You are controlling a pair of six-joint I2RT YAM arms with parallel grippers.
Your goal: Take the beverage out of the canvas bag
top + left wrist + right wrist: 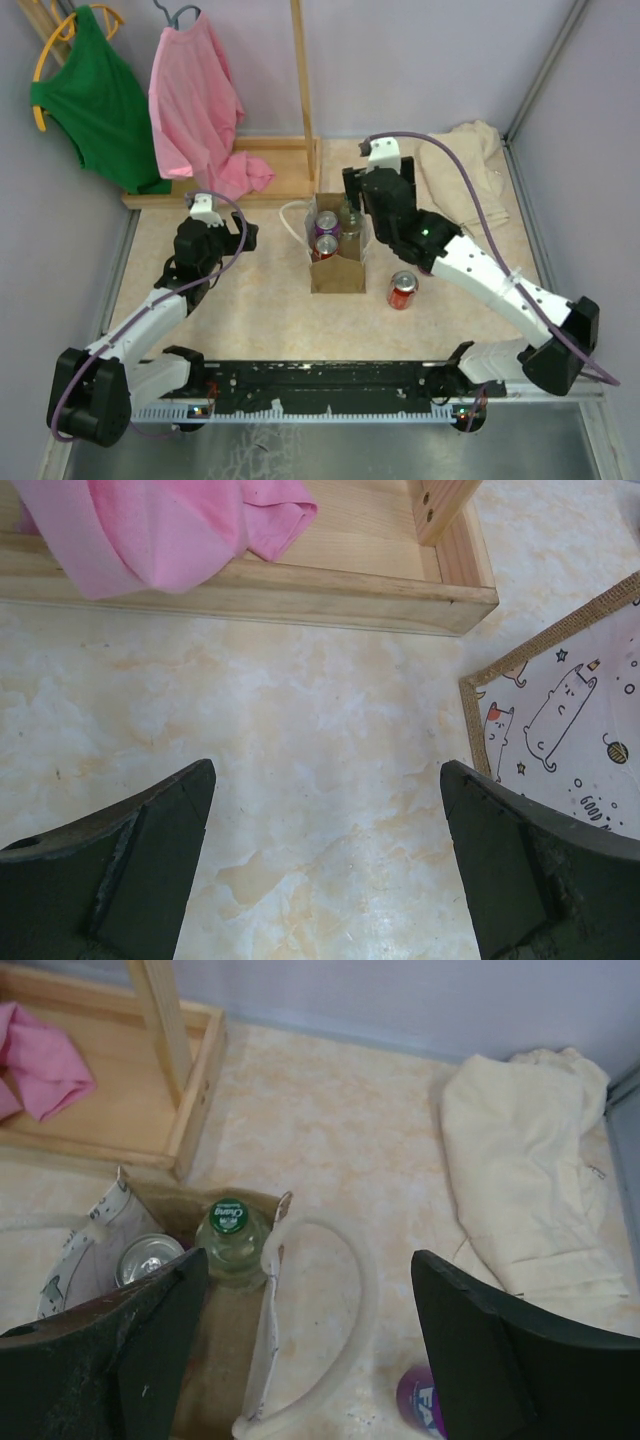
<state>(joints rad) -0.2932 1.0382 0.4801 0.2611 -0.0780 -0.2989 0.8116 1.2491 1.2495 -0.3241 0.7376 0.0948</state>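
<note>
Top external view first: the canvas bag [337, 275] stands in the middle of the tabletop [250, 310], mouth up, and the right gripper [365, 205] hangs over its far right corner; this looks like the reach-in step, an approach with no grasp made yet. Inside the bag, a green-capped bottle [350, 215] sits at the back right; a purple can [327, 222] and a second can [325, 246] stand just beside it on the left; a loose can [403, 290] stands out on the tabletop, near the bag's right side.

Over to the right wrist view: the jaws are spread and hold nothing; between them lie only the bag's right wall and a white rope handle [365, 1280]; the bottle shows just inside the left finger.

Which way does it point? The bottle stands upright, long axis vertical, cap straight up toward the camera; the cans stand upright too, lids up.

Next, I'd judge, the right gripper must shift left until the jaws straddle the bottle's neck, clear of handle and wall; then descend, close and lift straight up along that axis.

Left gripper [222, 232]: wide open over bare tabletop left of the bag, holding nothing.
</note>
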